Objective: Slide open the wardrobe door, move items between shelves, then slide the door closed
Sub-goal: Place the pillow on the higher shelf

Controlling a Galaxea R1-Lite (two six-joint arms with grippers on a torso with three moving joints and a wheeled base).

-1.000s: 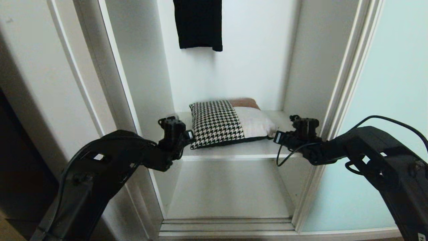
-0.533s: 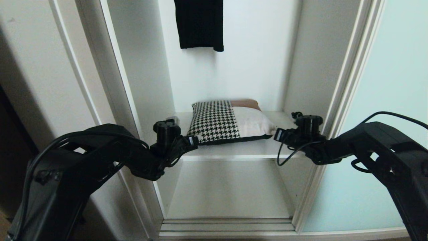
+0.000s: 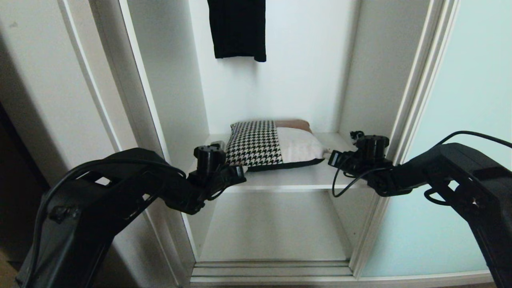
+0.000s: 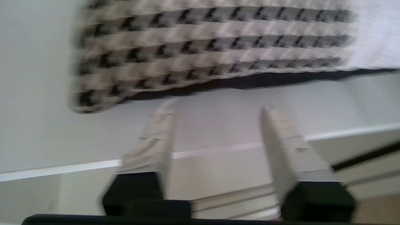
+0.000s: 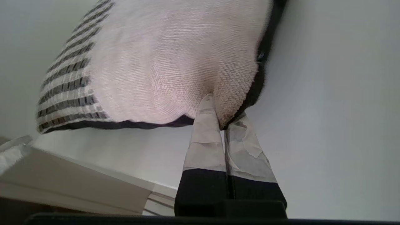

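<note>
While the sliding wardrobe door [image 3: 460, 160] stands pushed aside at the right, its pale aqua glass filling that edge of the head view, the open wardrobe shows two white shelves and one cushion. The cushion [image 3: 274, 145] lies flat on the upper shelf [image 3: 288, 180], houndstooth half toward the left, light-grey patch toward the right, a rust-brown strip at the back. The lower shelf [image 3: 272, 228] carries nothing that can be made out. A black garment [image 3: 237, 28] hangs above against the back wall, and the ridged floor track [image 3: 272, 270] runs along the wardrobe's threshold.

The right tool [image 5: 222, 117] is pressed together on the cushion's near right corner, its taped fingers [image 5: 204, 140] pinching the grey fabric and black edge just above the shelf. The left tool [image 4: 217, 109] hovers over the shelf's front part with its fingers spread apart and nothing between them; the cushion's houndstooth corner [image 4: 93, 103] lies just beyond the fingertips, not touched.

Set against the frame of a second ago, the left tool has moved rightward and a little lower along the shelf's front edge, from beside the cushion's left corner to a spot under its front left edge. The cushion looks flatter and sits slightly farther back than before. The right tool has barely shifted and keeps its hold on the same corner. The door, the garment and the shelves stand as they did.
</note>
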